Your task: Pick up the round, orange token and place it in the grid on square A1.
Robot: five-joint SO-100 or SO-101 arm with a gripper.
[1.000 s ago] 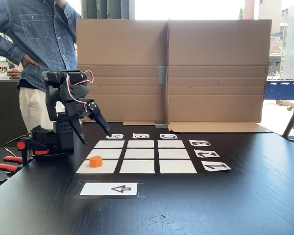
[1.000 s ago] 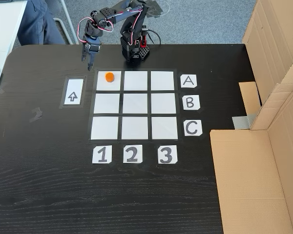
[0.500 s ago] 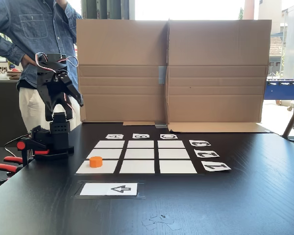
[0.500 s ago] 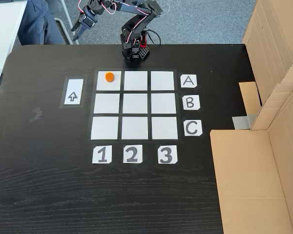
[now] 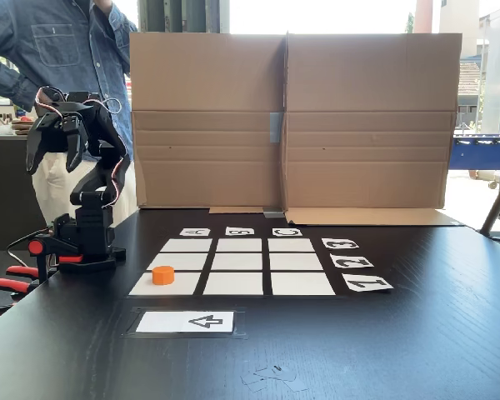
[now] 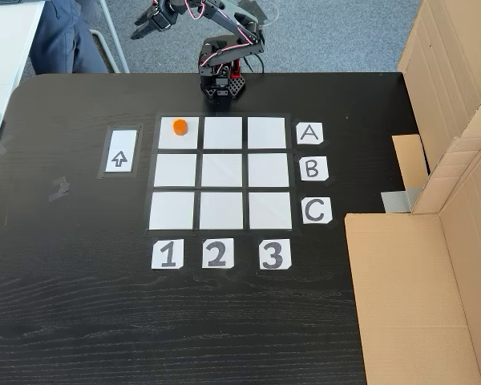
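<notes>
The orange token (image 6: 179, 126) (image 5: 162, 275) stands on square A1 (image 6: 176, 139) (image 5: 150, 286), the grid's corner cell in row A and column 1. It sits toward that cell's far edge as seen from above. The grid (image 6: 221, 170) (image 5: 242, 262) lies flat on the black table with its letter and number cards around it. My gripper (image 6: 143, 24) (image 5: 52, 160) is raised high behind the arm's base (image 6: 219, 84) (image 5: 87, 246), off past the table's edge. It is far from the token, and its jaws are open with nothing between them.
A white arrow card (image 6: 120, 152) (image 5: 186, 322) lies beside the grid. Cardboard walls (image 5: 292, 125) (image 6: 433, 241) stand along one side of the table. A person in a denim shirt (image 5: 58, 50) stands behind the arm. Red clamps (image 5: 8, 283) hold the base at the table's edge.
The arm has swung up and back, away from the grid, carrying the gripper from beside square A1 to a high spot behind the base. The token has stayed put.
</notes>
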